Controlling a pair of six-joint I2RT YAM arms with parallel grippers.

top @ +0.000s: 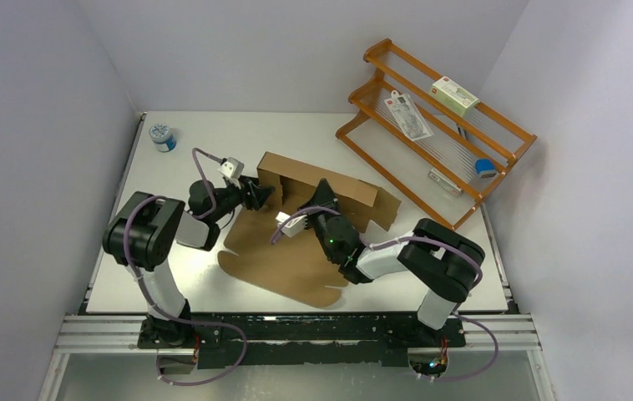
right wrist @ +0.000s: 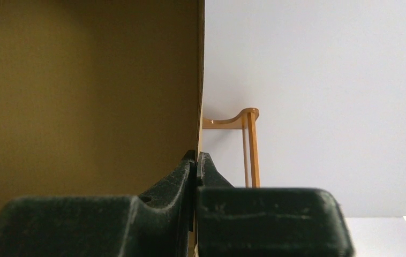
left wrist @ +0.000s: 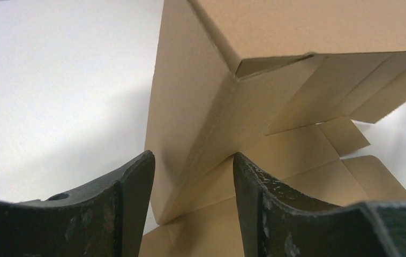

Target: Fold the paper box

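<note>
Top external view: table (top: 296, 134) carries the paper box (top: 292, 259), partly raised, its upright wall directly ahead of both end effectors. Right end effector (right wrist: 196, 159) is clenched on that wall's edge. Left end effector (left wrist: 193, 166) is released, jaws straddling a box corner.

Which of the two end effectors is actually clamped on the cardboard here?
The right end effector: it is shut on the upright panel edge of the paper box. The left end effector stands open at a box corner, gripping nothing.

Right wrist view crops the paper box (right wrist: 83, 80) — top, left.
</note>
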